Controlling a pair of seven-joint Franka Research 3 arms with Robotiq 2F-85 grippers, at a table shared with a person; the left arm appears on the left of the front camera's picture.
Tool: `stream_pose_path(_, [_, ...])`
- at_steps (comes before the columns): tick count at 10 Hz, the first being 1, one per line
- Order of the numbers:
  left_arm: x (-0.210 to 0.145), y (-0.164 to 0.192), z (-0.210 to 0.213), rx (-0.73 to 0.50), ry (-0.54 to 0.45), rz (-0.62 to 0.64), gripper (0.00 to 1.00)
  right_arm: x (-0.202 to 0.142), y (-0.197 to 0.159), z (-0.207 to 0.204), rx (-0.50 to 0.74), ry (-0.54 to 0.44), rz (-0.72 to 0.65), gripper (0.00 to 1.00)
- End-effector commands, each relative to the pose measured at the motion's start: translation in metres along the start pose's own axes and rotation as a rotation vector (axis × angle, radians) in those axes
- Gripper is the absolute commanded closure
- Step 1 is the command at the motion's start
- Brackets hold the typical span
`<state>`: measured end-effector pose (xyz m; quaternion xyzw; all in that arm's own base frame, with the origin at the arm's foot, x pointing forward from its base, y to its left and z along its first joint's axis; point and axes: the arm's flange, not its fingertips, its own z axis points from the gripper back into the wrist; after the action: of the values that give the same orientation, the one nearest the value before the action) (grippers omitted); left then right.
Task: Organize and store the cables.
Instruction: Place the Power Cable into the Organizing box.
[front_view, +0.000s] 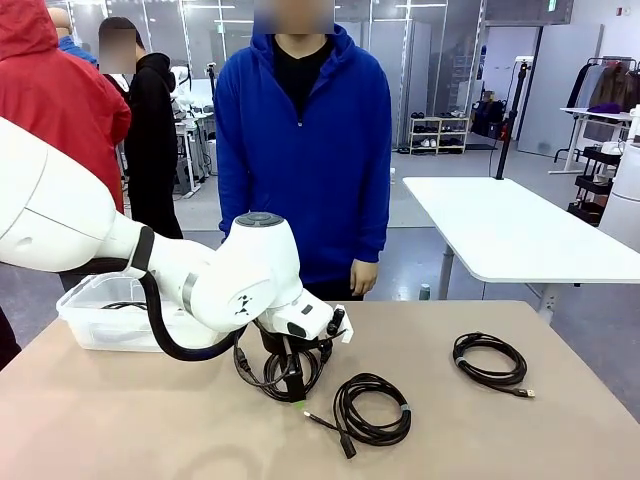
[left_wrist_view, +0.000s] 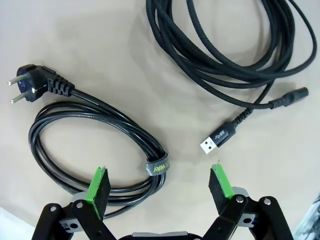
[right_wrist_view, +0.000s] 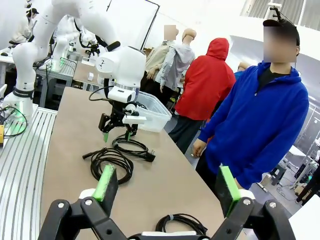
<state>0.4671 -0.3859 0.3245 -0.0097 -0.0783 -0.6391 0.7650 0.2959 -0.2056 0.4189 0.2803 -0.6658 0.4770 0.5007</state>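
Hovering over the power cord (left_wrist_view: 144, 137), the left gripper (left_wrist_view: 160, 180) had its pads (left_wrist_view: 100, 186) spread wide and holding nothing, with the cord's tie (left_wrist_view: 157, 166) between them. That placing looked deliberate: at the tie the strands bunch and cross the closing line, so one pinch could take the whole coil. The cord lay flat on the table (front_view: 560, 440), near the bin (front_view: 75, 312), probably its store. In the left wrist view its oval ran across the picture, with the plug (left_wrist_view: 32, 89) at far left, prongs pointing left, and the tied end to the right. The USB cable (front_view: 372, 410) lay just beside it, a third coil (front_view: 490, 360) well apart. The right gripper (right_wrist_view: 167, 182), also spread and empty, hung above the table near that coil, likely out of the way.
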Motion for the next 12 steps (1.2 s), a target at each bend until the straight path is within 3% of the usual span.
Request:
stream_pose_path(1, [0.007, 0.004, -0.005, -0.003, 0.028, 0.026, 0.0, 0.0, 0.001, 0.001, 0.0, 0.008, 0.021, 0.0])
stream_pose_path(3, [0.006, 0.014, -0.013, -0.001, -0.001, 0.015, 0.0, 0.0, 0.001, 0.001, 0.0, 0.008, 0.021, 0.0])
stream_pose_path(6, [-0.002, 0.023, -0.011, 0.033, 0.009, -0.015, 0.91, 0.0, 0.001, 0.001, 0.0, 0.008, 0.021, 0.0])
stream_pose_path(7, [-0.005, 0.024, -0.013, 0.004, 0.015, 0.001, 1.0, 0.0, 0.001, 0.001, 0.0, 0.008, 0.021, 0.0])
stream_pose_path(10, [-0.003, 0.02, -0.019, -0.123, -0.038, -0.029, 0.96, 0.0, 0.001, 0.001, 0.0, 0.008, 0.021, 0.0])
stream_pose_path(12, [-0.001, 0.022, -0.018, -0.13, -0.039, -0.033, 1.0, 0.0, 0.001, 0.001, 0.0, 0.008, 0.021, 0.0])
